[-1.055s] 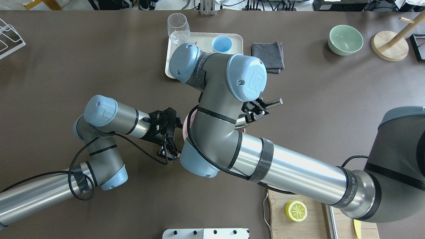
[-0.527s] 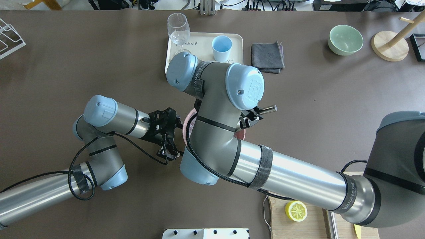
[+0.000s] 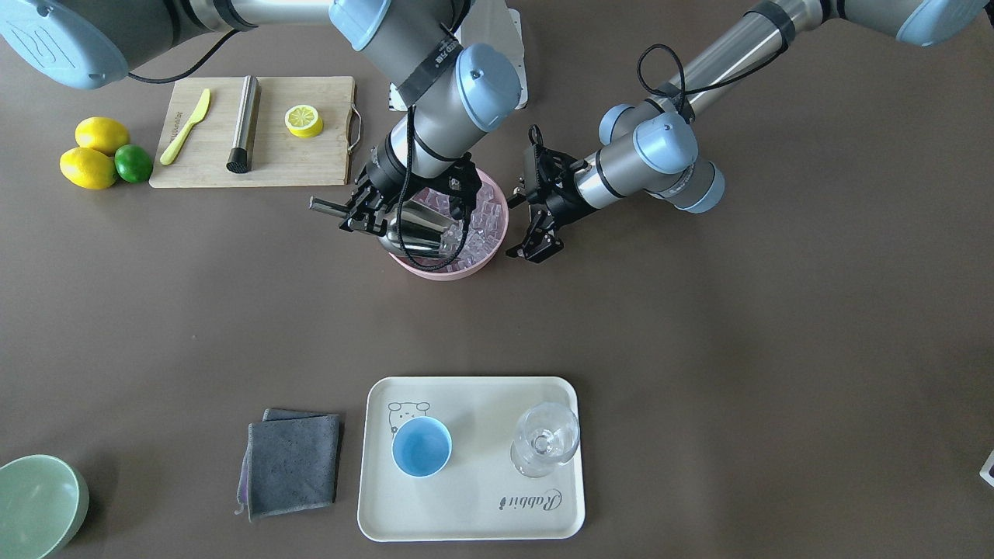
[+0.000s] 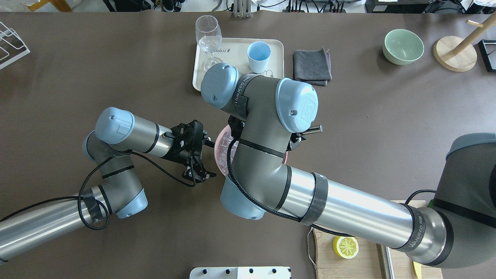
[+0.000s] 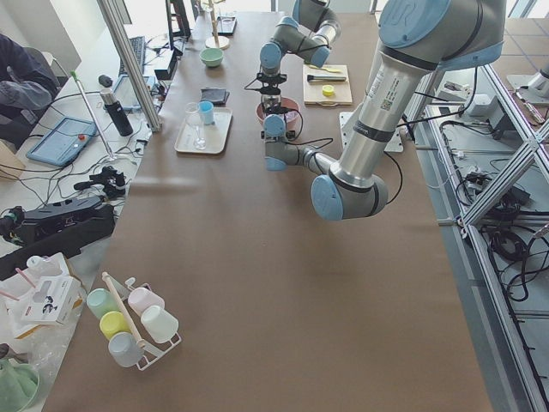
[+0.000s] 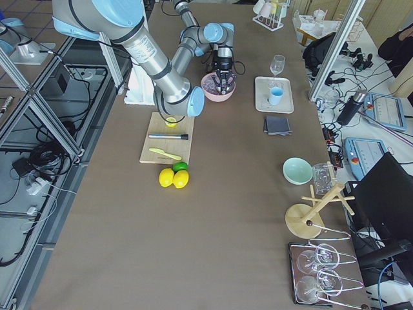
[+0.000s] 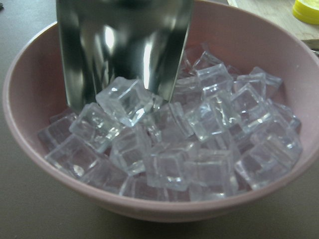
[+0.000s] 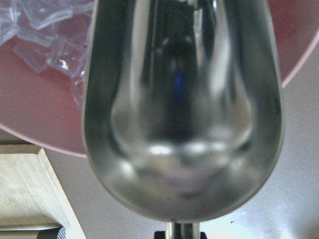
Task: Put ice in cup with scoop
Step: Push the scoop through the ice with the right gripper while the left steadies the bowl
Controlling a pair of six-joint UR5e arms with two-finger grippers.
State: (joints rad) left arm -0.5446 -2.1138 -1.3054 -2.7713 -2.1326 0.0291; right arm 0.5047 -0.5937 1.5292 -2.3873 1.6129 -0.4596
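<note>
My right gripper (image 3: 359, 215) is shut on the handle of the silver scoop (image 3: 415, 225). The scoop's trough dips into the ice (image 3: 485, 213) in a pink bowl (image 3: 443, 272). In the left wrist view the scoop's mouth (image 7: 124, 45) presses into the ice cubes (image 7: 199, 139). In the right wrist view the scoop's trough (image 8: 182, 109) holds no ice. My left gripper (image 3: 522, 203) is open beside the bowl's rim. The light-blue cup (image 3: 421, 446) stands on a cream tray (image 3: 466, 512); it also shows in the overhead view (image 4: 259, 52).
A clear stemmed glass (image 3: 546, 439) stands on the tray beside the cup. A grey cloth (image 3: 293, 462) lies by the tray. A cutting board (image 3: 256, 167) holds a lemon half, a knife and a steel cylinder. A green bowl (image 3: 35, 505) is at the corner.
My right arm has shifted only slightly, with the scoop still at the bowl. My left gripper has shifted slightly beside the bowl.
</note>
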